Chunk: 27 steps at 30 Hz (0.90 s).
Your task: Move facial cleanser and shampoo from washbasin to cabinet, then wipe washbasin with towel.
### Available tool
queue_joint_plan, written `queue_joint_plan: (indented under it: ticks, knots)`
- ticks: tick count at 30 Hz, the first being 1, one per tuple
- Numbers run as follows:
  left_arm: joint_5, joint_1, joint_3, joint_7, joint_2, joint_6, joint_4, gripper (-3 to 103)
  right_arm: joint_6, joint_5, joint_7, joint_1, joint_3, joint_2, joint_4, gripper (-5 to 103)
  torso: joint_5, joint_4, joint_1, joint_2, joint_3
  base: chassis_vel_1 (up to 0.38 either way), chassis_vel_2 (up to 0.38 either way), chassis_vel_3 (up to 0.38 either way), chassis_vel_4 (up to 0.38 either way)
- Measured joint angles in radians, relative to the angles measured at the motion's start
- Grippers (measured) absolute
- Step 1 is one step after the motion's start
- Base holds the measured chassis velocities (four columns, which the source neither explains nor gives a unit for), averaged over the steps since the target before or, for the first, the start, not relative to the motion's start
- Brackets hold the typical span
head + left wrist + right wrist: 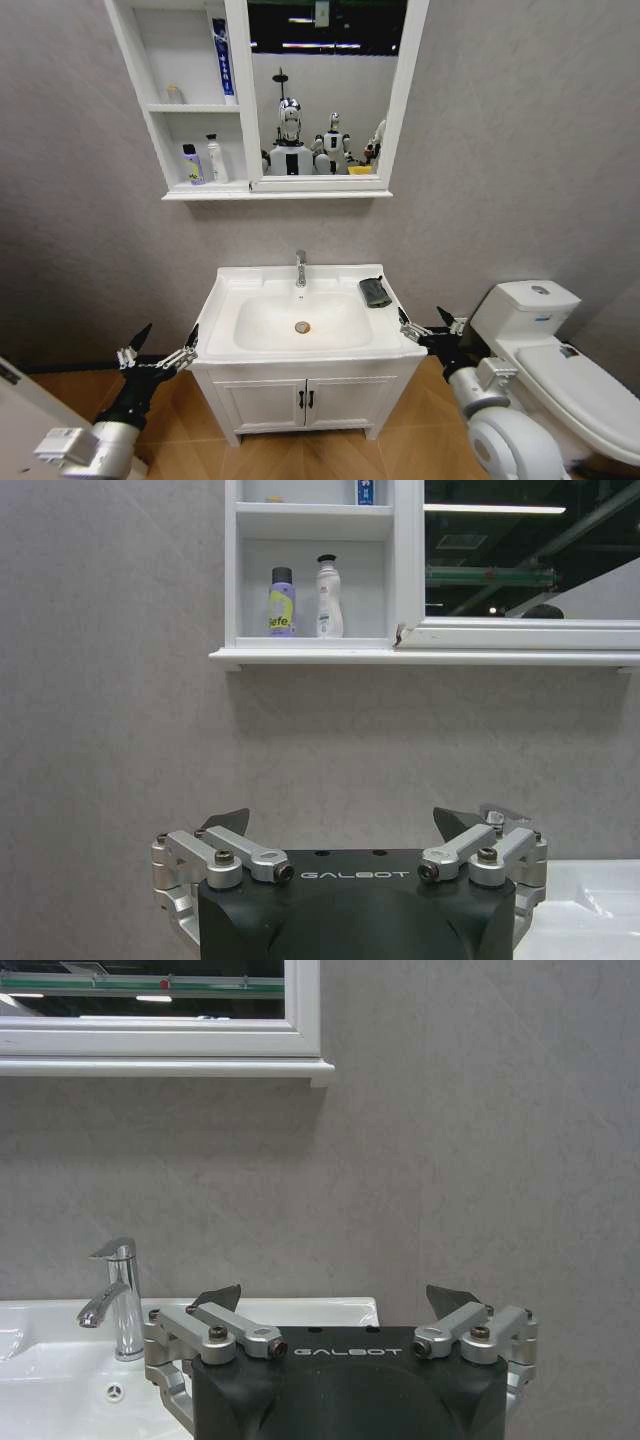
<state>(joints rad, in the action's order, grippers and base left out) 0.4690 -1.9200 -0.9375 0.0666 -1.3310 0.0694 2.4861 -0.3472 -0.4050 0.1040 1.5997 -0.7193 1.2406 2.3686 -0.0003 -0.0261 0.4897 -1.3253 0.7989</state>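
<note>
Head view: the towel [375,292] lies on the washbasin [240,345] rim, right of the tap [300,268]. Two bottles [203,162] stand in the cabinet [135,90] above. The left tool [160,345] and right tool [431,325] wait beside the washbasin, both spread wide, holding nothing.

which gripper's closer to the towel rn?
Right. The right gripper hovers just off the washbasin's right edge, near the towel on the right rim. The left gripper hangs off the opposite left edge, a full basin away.
</note>
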Motion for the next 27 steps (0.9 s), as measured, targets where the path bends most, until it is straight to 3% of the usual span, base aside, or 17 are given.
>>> queue_joint_plan:
  ticks: [19,21,24,25,27]
  knots:
    - [0.002,0.001,0.000,-0.001,0.001,0.001,-0.001,100,-0.007,-0.017,0.027,-0.002,0.012,-0.011,-0.010,100,0.0001,0.0001,0.001,0.000,0.000,-0.094,0.098,0.108,-0.099]
    - [0.003,0.001,0.000,-0.001,0.001,0.001,-0.001,100,-0.043,-0.041,0.061,-0.015,0.014,-0.025,-0.017,100,0.0002,-0.0004,0.001,0.000,0.000,0.000,0.000,0.000,0.000]
    - [0.003,0.001,0.000,-0.001,0.001,0.002,-0.001,100,-0.251,-0.168,0.242,-0.100,0.017,-0.105,-0.048,100,0.0003,-0.0003,0.000,0.000,0.000,0.038,-0.018,-0.021,0.011]
    - [0.003,0.001,0.000,-0.001,0.001,0.002,-0.001,100,-0.251,-0.168,0.242,-0.100,0.017,-0.105,-0.048,100,0.0003,-0.0003,0.000,0.000,0.000,0.057,-0.017,-0.031,0.017]
    - [0.003,0.001,0.000,-0.001,0.001,0.002,-0.001,100,-0.336,-0.251,0.284,-0.159,0.016,-0.171,-0.090,100,-0.0001,0.0003,-0.001,0.000,0.000,0.030,-0.009,-0.023,0.018]
